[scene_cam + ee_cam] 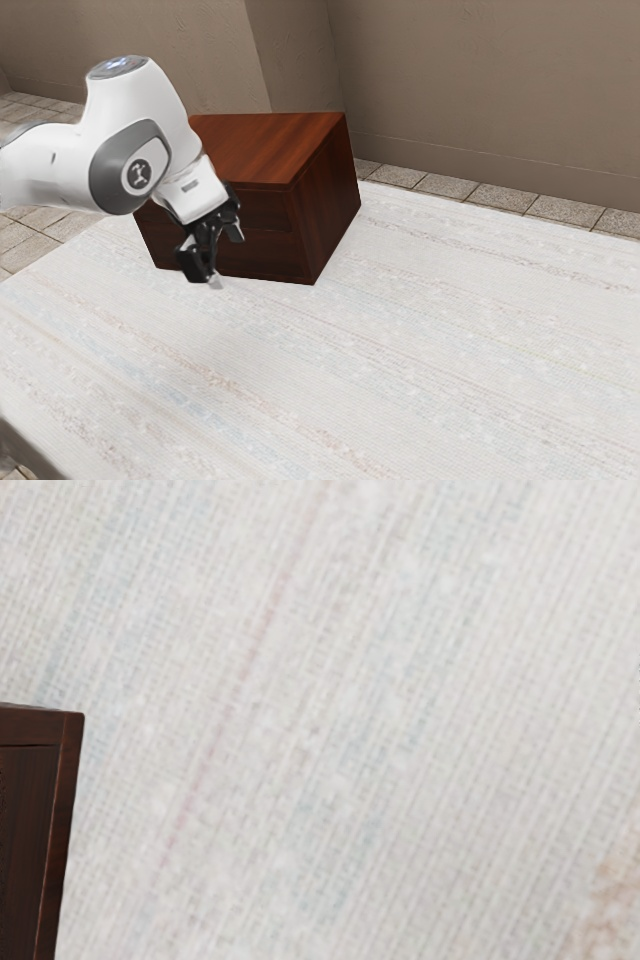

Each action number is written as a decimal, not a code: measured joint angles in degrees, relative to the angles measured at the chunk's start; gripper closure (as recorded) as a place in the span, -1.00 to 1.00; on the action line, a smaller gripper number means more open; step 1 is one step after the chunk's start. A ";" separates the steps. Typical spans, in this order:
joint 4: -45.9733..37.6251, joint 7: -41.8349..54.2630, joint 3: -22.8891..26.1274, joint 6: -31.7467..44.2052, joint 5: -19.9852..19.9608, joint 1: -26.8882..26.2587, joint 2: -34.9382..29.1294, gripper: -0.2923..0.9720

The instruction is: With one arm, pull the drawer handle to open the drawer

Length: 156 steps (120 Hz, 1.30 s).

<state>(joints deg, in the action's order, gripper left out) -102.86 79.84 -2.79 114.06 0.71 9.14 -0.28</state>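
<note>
A dark reddish-brown wooden cabinet [285, 190] stands on the pale woven carpet [400, 340]. Its front face [270, 240] shows horizontal seams between drawer panels; I see no handle, and my arm covers the front's left part. My black gripper [203, 275] hangs fingers-down just in front of that face, near its lower left, a little above the carpet. The fingers stand slightly apart with nothing between them. In the wrist view a corner of the cabinet [35, 840] sits at the edge, with carpet [350, 720] below my hand.
Beige walls [480, 70] rise behind the cabinet, and a tiled floor strip [520, 200] borders the carpet at the back. Open carpet stretches to the exterior view's right and toward the front.
</note>
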 joint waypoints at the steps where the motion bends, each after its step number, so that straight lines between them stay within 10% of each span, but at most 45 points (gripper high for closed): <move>1: 0.00 0.26 0.01 0.04 0.00 -0.05 0.02 -0.54; 110: 0.33 14.43 -0.10 0.97 -0.18 -2.08 1.18 -0.54; 140: 6.93 15.57 -0.14 0.98 -0.68 18.20 4.91 -0.54; 156: 7.38 15.96 -0.13 1.01 -0.77 17.69 4.97 -0.54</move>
<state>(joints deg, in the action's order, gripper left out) -95.48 95.80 -2.92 115.07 -0.06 26.83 4.68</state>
